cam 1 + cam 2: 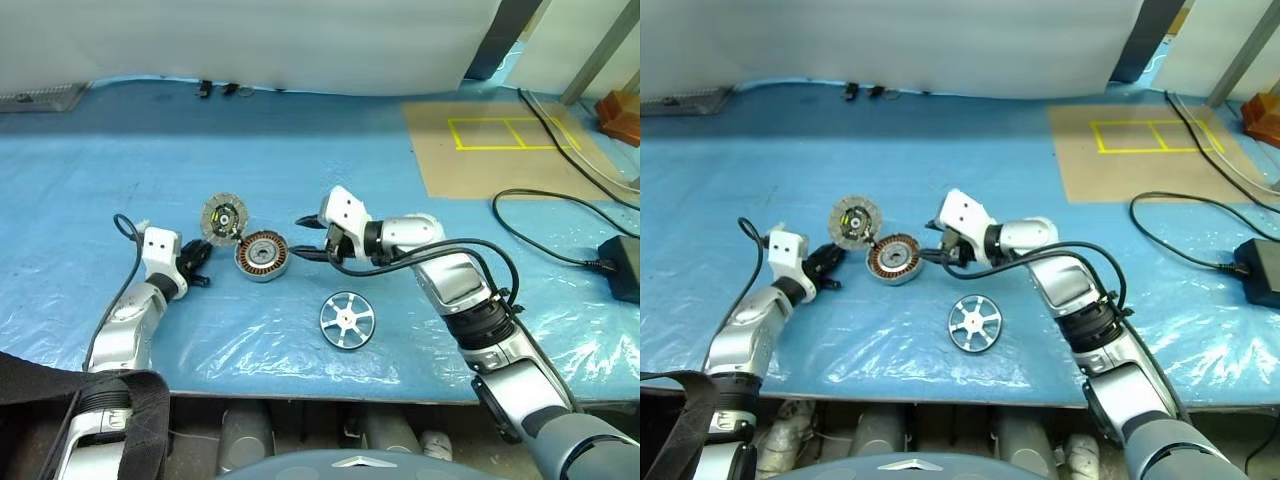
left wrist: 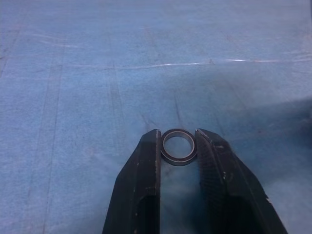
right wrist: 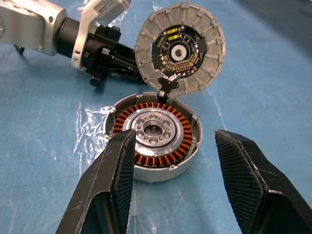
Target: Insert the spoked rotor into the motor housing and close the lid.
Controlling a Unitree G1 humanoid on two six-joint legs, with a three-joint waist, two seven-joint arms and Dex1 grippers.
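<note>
Left hand (image 2: 178, 146) pinches a small dark ring (image 2: 178, 146), at nine o'clock of the motor housing (image 1: 262, 255). Right hand (image 3: 173, 146) gapes wide and empty at its three o'clock. Lid (image 1: 224, 217) seemingly stands hinged open; spoked rotor (image 1: 347, 320) lies at five o'clock on the surface (image 1: 300, 150).

Table (image 1: 120, 150): covered in blue plastic sheet.
Housing (image 1: 262, 255): mid-table, copper windings up.
Lid (image 1: 224, 217): open, tilted up at the housing's far-left edge.
Rotor (image 1: 347, 320): near front edge.
Left gripper (image 1: 200, 264): left of housing.
Right gripper (image 1: 308, 238): right of housing, fingers apart.
</note>
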